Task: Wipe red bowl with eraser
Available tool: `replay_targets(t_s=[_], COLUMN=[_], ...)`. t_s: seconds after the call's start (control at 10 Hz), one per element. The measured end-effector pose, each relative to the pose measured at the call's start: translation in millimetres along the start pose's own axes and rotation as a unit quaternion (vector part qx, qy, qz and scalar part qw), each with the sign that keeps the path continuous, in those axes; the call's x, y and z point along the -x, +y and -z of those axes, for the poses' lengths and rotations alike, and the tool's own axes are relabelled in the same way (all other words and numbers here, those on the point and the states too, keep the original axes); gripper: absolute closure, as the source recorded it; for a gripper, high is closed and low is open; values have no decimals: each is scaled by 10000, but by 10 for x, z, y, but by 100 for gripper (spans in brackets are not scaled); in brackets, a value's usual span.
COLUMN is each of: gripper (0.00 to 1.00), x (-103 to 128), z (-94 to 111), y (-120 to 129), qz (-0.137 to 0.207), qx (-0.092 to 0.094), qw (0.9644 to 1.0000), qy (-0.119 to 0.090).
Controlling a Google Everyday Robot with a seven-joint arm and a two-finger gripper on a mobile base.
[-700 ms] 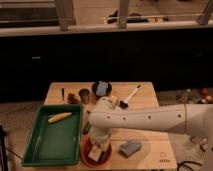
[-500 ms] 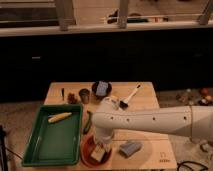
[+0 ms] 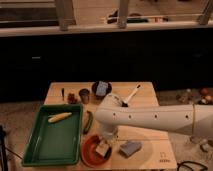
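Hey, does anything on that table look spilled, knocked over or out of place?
Nothing stands out: no spill, nothing tipped. The gripper is down in the red bowl, at the eraser, and the grey-blue block lies flat beside the bowl.

White tubular arm [image 3: 150, 119] — dark-dotted — claw [image 3: 104, 148] at the red bowl [image 3: 89, 152].

The gripper [image 3: 104, 143] hangs over the red bowl [image 3: 88, 151] at the near edge of the table [image 3: 156, 149], mostly covered by the white arm [image 3: 150, 119]. The arm hides the bowl's far rim and runs off the right edge. The eraser [image 3: 103, 149] shows only as a pale block under the gripper, and its contact with the bowl cannot be told. The small dark items [image 3: 72, 97] at the far left are too small to name.
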Motion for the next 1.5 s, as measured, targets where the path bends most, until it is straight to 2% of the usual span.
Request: replay_targets(t_s=[0.3,0.6,0.8,1.0,1.2,1.5], gripper=[100,100,100,100,100,100], x=[-23,199,348,504,639,588], z=[40,29,10,-14,-13,26], y=[-267,-581,-641,-565,-385,-17], qz=[312,827,1035,1130,1083,735], qx=[-34,-123,-169,-134,-49,114], qw=[9995,9965,9944,9934,9939,9970], qy=[78,-12,-99,-171,-217,-225])
